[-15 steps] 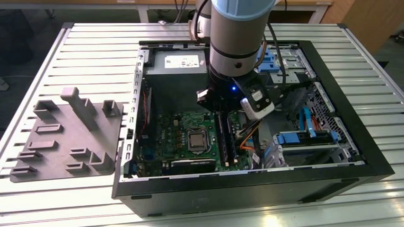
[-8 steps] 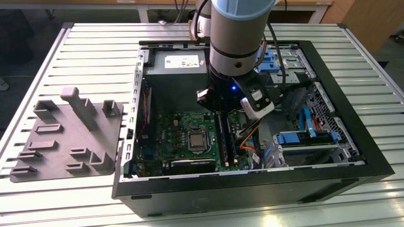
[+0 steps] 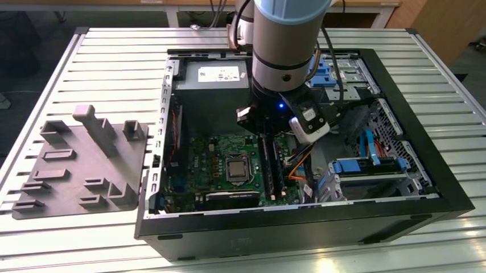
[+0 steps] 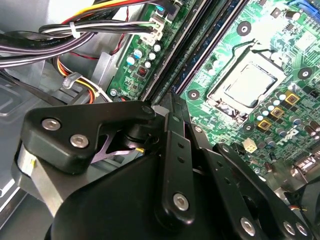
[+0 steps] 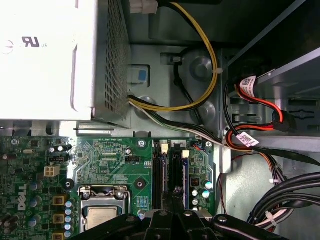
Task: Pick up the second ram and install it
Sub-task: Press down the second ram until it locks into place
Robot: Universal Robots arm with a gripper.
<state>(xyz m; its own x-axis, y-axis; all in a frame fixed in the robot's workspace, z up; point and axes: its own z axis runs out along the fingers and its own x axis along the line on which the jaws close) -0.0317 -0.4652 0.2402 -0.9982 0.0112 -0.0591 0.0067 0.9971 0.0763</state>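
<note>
Green motherboard (image 3: pixel 227 165), and our hand (image 4: pixel 172 107) is low over its memory slots (image 5: pixel 170 172).
The hand is closed, but we cannot tell whether the second ram is seated.

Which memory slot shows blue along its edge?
The slot farther from the CPU socket, beside the capacitors; the other slot shows blue too.

An open computer case (image 3: pixel 395 170) is laid flat on a slatted table (image 3: pixel 114 62), and a moulded tray (image 3: pixel 76 165) is set on the table just beside it, on the exterior view's left. Inside the case a motherboard (image 3: pixel 220 165) is laid, with a power supply box (image 3: pixel 213 74) placed behind it. The gripper (image 3: pixel 267 136) is held over the memory slots (image 3: pixel 272 168), which are found on the exterior view's right of the processor socket (image 3: pixel 238 169).
</note>
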